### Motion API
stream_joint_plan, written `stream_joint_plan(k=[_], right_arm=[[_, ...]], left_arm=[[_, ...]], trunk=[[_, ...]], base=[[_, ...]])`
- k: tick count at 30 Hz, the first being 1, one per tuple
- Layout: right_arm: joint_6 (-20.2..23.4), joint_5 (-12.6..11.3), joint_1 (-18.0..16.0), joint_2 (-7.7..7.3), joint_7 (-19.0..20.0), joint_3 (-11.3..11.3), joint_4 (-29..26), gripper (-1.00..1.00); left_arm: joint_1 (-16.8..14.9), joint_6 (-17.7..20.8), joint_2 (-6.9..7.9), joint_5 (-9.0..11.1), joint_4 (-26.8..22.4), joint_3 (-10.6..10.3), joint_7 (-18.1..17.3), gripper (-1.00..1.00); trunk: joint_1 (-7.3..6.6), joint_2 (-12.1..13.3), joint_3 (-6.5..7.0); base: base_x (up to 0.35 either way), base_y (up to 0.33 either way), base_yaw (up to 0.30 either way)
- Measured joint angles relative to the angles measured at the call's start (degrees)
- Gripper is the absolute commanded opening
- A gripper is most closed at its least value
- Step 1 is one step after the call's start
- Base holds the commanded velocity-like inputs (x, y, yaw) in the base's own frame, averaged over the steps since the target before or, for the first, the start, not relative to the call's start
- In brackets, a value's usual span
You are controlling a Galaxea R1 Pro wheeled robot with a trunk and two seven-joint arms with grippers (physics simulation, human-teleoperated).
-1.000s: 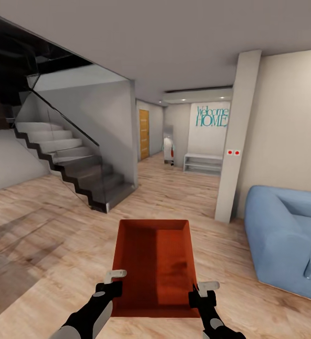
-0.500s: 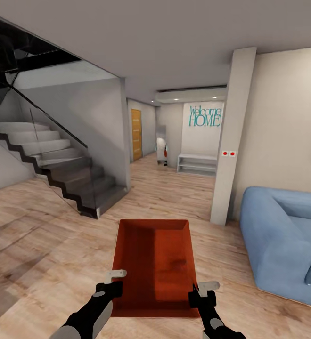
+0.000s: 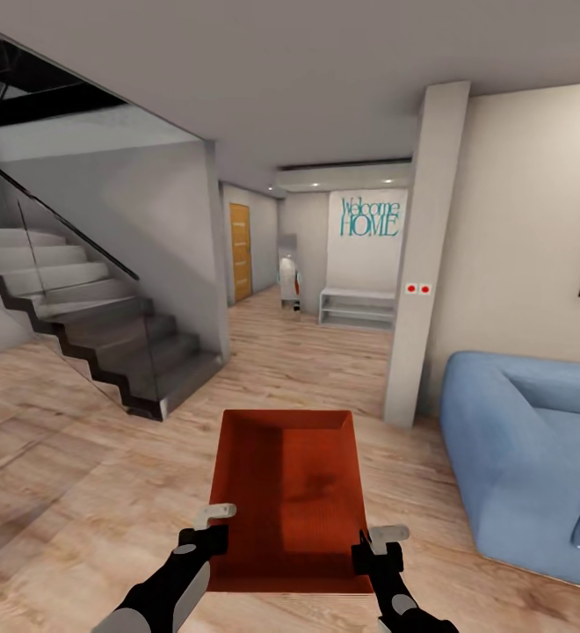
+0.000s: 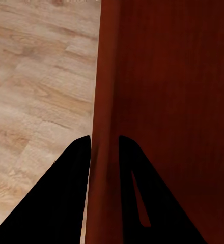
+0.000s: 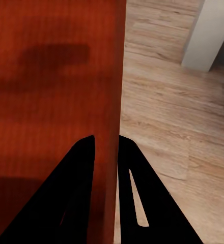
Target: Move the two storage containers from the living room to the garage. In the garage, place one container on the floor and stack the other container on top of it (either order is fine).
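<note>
Storage container (image 3: 288, 492) stays pinched by both sets of fingers; staircase (image 3: 88, 325) and sofa (image 3: 527, 457) have slid left.

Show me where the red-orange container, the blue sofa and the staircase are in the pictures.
storage container (image 3: 290, 492), head view, on its inner bottom.
blue sofa (image 3: 510, 457), head view, on its near armrest.
staircase (image 3: 105, 338), head view, on a lower dark step.

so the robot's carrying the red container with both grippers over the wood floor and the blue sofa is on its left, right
Not quite: the sofa is on its right, as the head view shows. The rest holds: the left gripper and right gripper each clamp a side wall of the container over the wood floor.
</note>
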Motion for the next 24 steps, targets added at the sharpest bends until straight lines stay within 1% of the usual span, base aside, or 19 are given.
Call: stream_joint_plan(k=[24], right_arm=[[0.0, -0.2, 0.0, -0.02, 0.0, 0.2, 0.0, -1.0]], left_arm=[[0.0, 0.0, 0.0, 0.0, 0.0, 0.0, 0.0, -1.0]], trunk=[[0.0, 0.0, 0.0]], base=[[0.321, 0.0, 0.0]])
